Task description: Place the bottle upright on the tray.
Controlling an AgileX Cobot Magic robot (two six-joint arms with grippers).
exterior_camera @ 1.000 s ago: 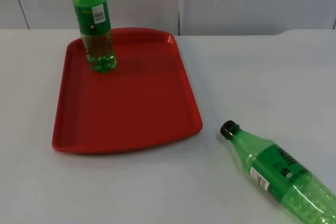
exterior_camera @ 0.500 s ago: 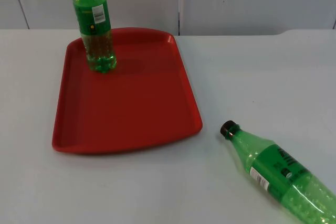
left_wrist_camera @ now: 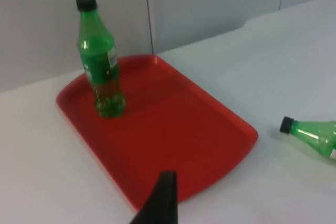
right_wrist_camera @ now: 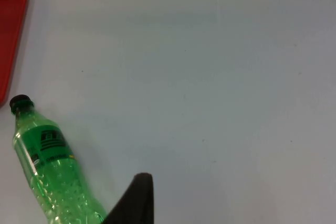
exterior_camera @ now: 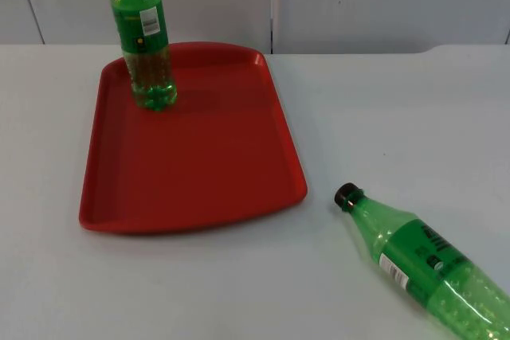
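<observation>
Fingers' opening cannot be told; one green bottle [exterior_camera: 145,33] stands on the red tray [exterior_camera: 199,173], another [exterior_camera: 430,264] lies on the table.

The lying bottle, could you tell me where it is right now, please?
The lying bottle rests on the white table, right of the red tray in the top view, cap toward the tray's near corner.
</observation>
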